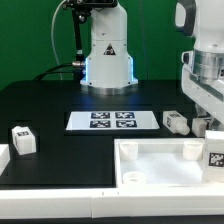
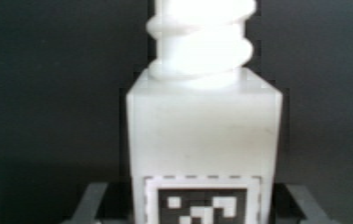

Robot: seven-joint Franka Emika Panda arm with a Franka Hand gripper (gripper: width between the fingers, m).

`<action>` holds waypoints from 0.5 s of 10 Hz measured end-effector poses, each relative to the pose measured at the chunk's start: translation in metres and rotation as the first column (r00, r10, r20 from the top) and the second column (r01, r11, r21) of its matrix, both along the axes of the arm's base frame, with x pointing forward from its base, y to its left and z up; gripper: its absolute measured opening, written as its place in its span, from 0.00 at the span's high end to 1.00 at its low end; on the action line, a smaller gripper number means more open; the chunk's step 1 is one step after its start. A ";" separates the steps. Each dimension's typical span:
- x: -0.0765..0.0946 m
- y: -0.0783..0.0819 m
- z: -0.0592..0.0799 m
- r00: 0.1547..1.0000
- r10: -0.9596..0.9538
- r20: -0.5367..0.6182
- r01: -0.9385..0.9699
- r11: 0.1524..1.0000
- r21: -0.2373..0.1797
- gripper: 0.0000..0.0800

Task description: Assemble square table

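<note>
My half-closed pincer (image 2: 198, 206) grips the tagged white table leg (image 2: 198, 120), a finger flush against each side, by the square tabletop (image 1: 160, 168) on the black desk (image 1: 60, 100).

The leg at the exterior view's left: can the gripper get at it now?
Probably not yet: the gripper is closed around a second leg, though nothing covers the left leg.

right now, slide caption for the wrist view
Close-up of a white table leg with a screw tip and a black-and-white tag
</note>
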State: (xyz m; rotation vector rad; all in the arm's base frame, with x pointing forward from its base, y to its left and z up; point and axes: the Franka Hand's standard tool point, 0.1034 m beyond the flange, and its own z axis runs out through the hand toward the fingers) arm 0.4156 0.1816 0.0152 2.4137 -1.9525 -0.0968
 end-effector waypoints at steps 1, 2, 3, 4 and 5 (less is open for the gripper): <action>0.009 -0.002 0.025 1.000 0.015 0.024 -0.016 0.999 0.032 0.64; 0.014 -0.007 0.048 0.998 0.022 0.054 -0.025 0.998 0.061 0.64; 0.018 -0.018 0.068 0.992 0.090 0.083 -0.097 0.992 0.082 0.64; 0.021 -0.033 0.079 0.987 0.104 0.120 -0.115 0.990 0.086 0.64; 0.020 -0.047 0.079 0.984 0.094 0.151 -0.105 0.992 0.071 0.64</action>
